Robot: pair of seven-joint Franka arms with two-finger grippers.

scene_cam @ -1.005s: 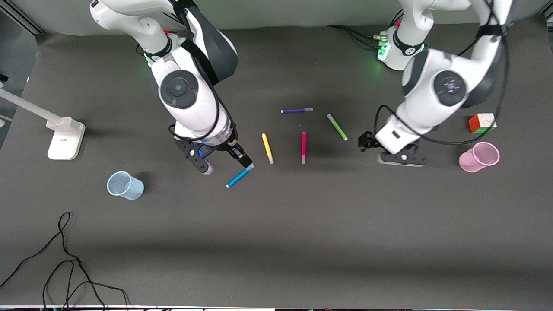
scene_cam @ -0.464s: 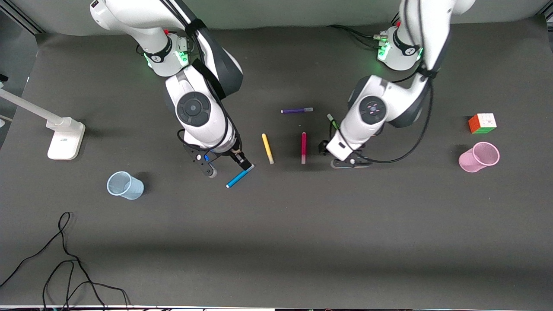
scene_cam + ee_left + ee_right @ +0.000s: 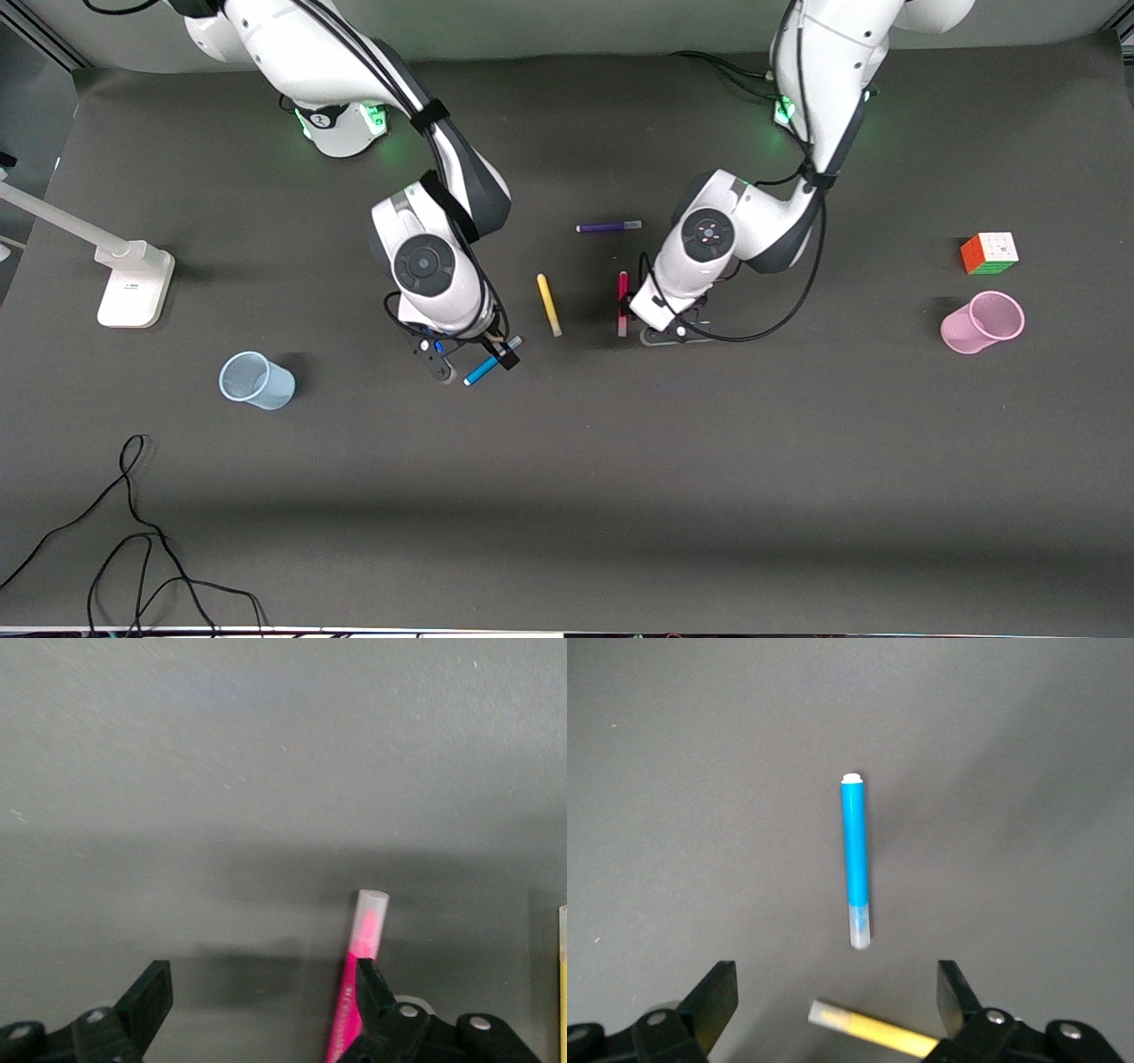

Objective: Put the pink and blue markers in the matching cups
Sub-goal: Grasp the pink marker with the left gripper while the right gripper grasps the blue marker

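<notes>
**Both grippers spread wide over their markers**

Nearest the front camera among the task's things, the blue cup stands toward the right arm's end of the table, well apart from the pens. A little farther from the camera, the blue marker lies flat on the dark table. The right gripper is still well above it, fingers spread wide with nothing between them; in the right wrist view the blue marker lies bare on the table, the arm reaching down steeply from its base.

The pink cup stands near the left arm's end, with a colour cube just farther from the camera.

The left gripper is down beside the pink marker, jaws wide and empty; one finger sits just beside the pink marker. The yellow pen lies between the two markers, and the purple pen farther off.
</notes>
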